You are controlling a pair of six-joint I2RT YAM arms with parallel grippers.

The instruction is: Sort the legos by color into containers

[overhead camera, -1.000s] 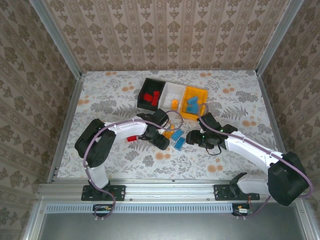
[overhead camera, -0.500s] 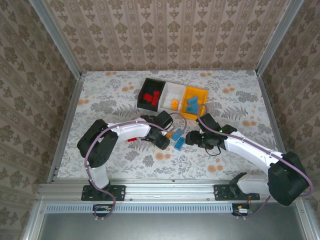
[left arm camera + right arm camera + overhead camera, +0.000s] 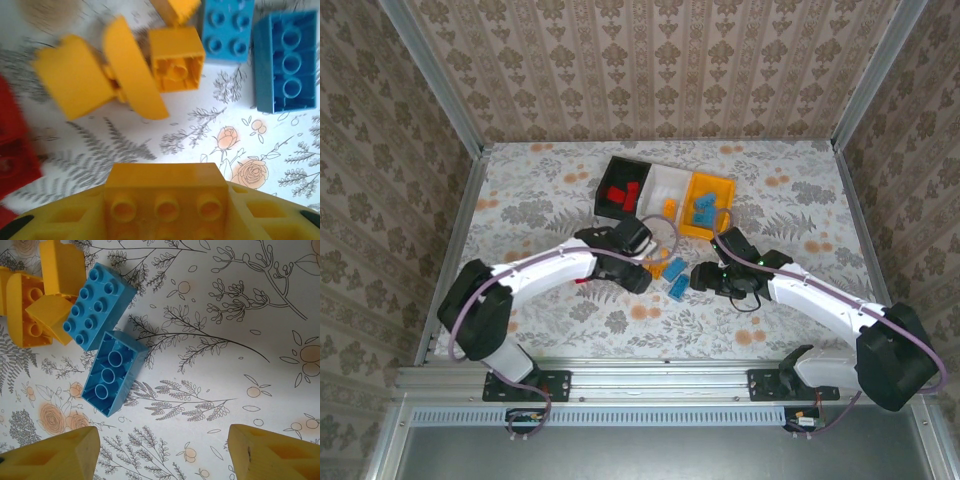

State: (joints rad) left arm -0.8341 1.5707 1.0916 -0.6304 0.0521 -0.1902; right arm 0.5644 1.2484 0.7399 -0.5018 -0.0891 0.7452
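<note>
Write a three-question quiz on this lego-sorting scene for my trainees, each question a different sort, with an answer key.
1. True or false: the fingers of the right gripper are clamped on something.
2. Which bin holds the red bricks? A black, B white, C orange-yellow.
3. What colour is the held brick between the fingers of the left gripper?

Key
1. False: they stand open with only tablecloth between them.
2. A, the black bin.
3. Orange.
</note>
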